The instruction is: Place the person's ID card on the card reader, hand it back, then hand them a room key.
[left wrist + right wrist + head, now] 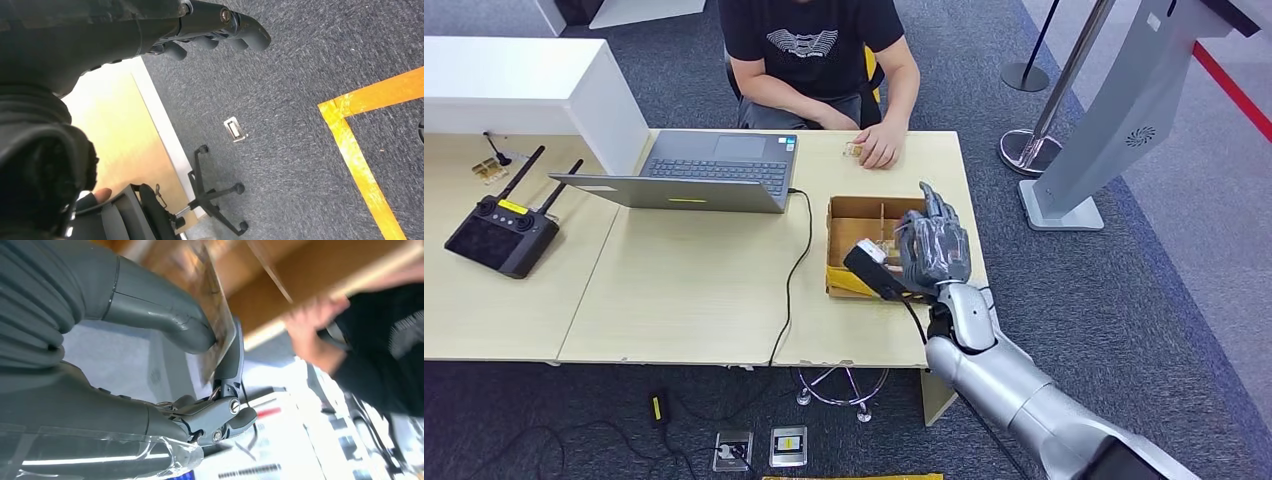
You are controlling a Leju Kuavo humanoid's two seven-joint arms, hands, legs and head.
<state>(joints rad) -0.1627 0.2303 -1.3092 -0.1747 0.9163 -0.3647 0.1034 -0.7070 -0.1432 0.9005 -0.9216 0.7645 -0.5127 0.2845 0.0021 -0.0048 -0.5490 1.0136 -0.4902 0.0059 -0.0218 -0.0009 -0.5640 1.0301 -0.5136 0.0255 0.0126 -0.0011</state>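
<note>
Blurred card (217, 315) between right-hand fingers (165, 315)

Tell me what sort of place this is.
Probably a mock hotel check-in desk in a lab or office: a person sits behind a table with a laptop, on grey carpet with a stanchion beside it.

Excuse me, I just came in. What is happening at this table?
A humanoid robot is serving a person who sits across the table. Its right hand hovers over a divided cardboard box and pinches a thin card between thumb and fingers. The person's hand rests on the table's far edge, on something small. An open laptop and a black remote controller also lie there. The left hand hangs beside the table, holding nothing.
</note>
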